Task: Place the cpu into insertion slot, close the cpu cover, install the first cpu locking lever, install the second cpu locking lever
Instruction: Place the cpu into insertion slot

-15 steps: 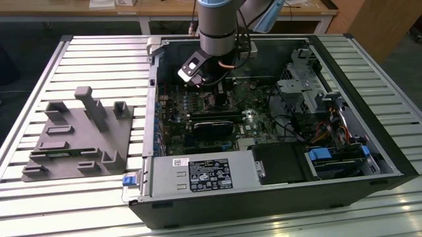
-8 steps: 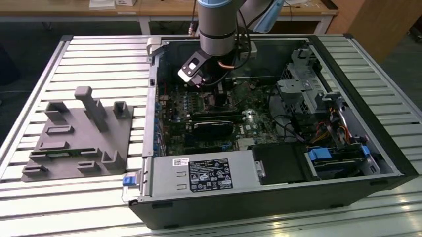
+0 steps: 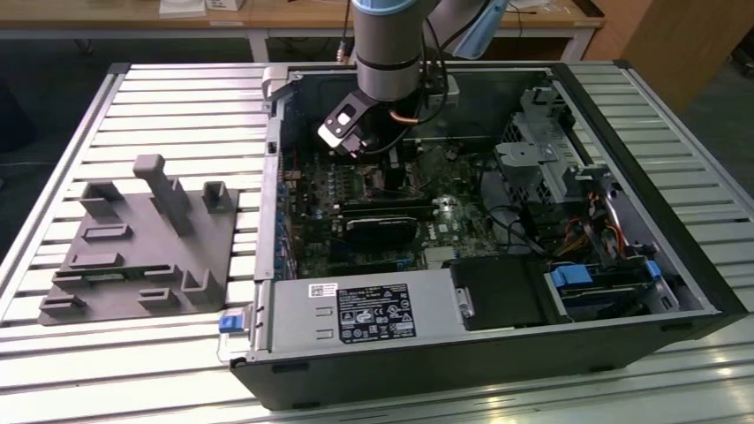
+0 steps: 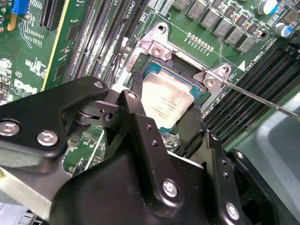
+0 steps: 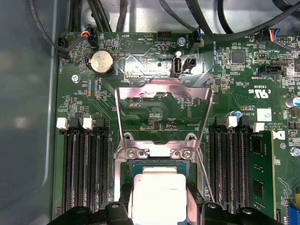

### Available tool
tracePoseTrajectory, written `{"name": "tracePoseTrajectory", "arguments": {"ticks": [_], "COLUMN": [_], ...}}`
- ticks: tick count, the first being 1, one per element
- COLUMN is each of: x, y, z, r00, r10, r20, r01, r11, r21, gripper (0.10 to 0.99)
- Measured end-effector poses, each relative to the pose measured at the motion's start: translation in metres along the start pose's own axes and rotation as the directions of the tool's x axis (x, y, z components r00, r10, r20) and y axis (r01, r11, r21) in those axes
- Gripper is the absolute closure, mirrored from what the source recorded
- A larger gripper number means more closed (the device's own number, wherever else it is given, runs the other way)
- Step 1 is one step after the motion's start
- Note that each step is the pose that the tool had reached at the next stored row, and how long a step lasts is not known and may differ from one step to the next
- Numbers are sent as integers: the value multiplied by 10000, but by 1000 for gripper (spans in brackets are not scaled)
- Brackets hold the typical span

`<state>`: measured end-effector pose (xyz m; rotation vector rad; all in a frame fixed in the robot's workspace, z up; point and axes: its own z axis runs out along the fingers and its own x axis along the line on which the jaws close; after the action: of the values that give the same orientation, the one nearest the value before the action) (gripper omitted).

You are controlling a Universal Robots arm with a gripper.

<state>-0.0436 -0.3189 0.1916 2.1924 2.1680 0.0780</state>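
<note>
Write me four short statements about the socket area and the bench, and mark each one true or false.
1. The cpu cover is folded shut over the chip. False: in the first wrist view it stands swung open, away from the insertion slot, and the top of the cpu is uncovered.
2. The gripper is at the insertion slot with the cpu between its fingers. True.
3. The computer case lies open on a slatted table. True.
4. The grey fixture sits inside the computer case. False: it sits on the slatted table outside the case, on the exterior view's left.
</note>
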Motion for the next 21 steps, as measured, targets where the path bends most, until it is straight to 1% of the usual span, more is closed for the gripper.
{"name": "tracePoseTrajectory", "arguments": {"ticks": [7,9,10,12,16,21], "x": [1,1,1,0,0,0], "y": [0,0,0,0,3,8], "z": [3,4,3,2,-34,-103], "r00": [10000,10000,10000,10000,10000,10000], "r10": [1,1,0,0,1,1], "r20": [-6,-7,-5,0,-1,-2], "r01": [-1,-1,0,0,-1,-1], "r11": [10000,10000,10000,10000,10000,10000], "r21": [-5,-4,-3,-1,-1,-1], "gripper": [545,533,471,471,471,471]}}
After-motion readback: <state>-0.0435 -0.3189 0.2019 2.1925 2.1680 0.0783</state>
